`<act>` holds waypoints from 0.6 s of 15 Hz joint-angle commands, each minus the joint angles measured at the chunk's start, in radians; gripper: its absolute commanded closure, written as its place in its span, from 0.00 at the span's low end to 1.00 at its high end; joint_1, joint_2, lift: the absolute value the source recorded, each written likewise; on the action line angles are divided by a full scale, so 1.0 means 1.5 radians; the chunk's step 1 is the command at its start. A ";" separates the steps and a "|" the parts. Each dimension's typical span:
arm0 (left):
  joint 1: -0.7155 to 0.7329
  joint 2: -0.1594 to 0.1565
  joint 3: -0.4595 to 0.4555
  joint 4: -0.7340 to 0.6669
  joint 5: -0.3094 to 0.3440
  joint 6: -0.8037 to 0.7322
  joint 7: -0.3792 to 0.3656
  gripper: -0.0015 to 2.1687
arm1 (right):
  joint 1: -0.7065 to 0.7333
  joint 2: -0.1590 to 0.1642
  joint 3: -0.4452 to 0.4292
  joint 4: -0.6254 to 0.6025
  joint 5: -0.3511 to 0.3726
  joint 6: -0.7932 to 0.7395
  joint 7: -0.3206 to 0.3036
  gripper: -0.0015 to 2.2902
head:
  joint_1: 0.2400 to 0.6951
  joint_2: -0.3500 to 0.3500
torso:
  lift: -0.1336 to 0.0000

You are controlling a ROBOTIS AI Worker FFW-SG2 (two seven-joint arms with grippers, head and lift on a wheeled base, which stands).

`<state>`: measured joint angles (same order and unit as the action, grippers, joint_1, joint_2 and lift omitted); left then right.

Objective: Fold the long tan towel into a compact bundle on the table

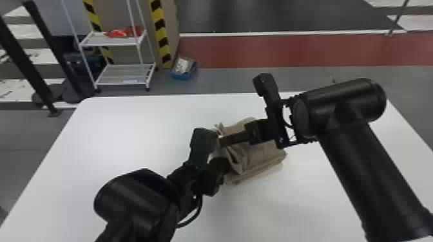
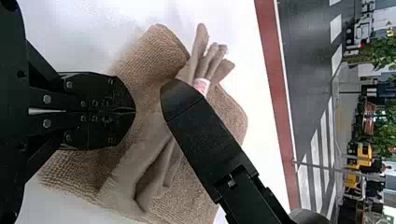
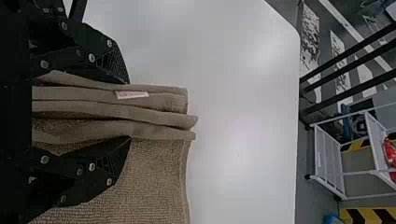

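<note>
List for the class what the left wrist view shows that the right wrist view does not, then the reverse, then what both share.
Left wrist view: the left gripper's closed tips, the red floor strip and greenery.

Right wrist view: the white rack and yellow-and-black striping.

Both: the tan towel, its small label, the white table and the right gripper, its fingers parted.

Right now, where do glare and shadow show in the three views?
Head view: soft glare on the left of the table, dimmer shading near its front middle. Left wrist view: tabletop washed out bright, dark shadow inside a fold of the towel. Right wrist view: pale glare spots on the tabletop.
</note>
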<state>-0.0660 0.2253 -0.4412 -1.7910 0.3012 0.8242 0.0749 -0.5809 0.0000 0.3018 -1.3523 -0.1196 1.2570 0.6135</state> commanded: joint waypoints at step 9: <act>0.044 0.022 0.061 -0.071 0.017 0.000 0.001 0.99 | 0.164 -0.033 -0.086 -0.300 -0.017 0.088 -0.014 0.22 | 1.00 0.63 | 0.07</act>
<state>-0.0120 0.2462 -0.3692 -1.8704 0.3152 0.8251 0.0768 -0.4023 -0.0168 0.2123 -1.7285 -0.1363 1.3745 0.5920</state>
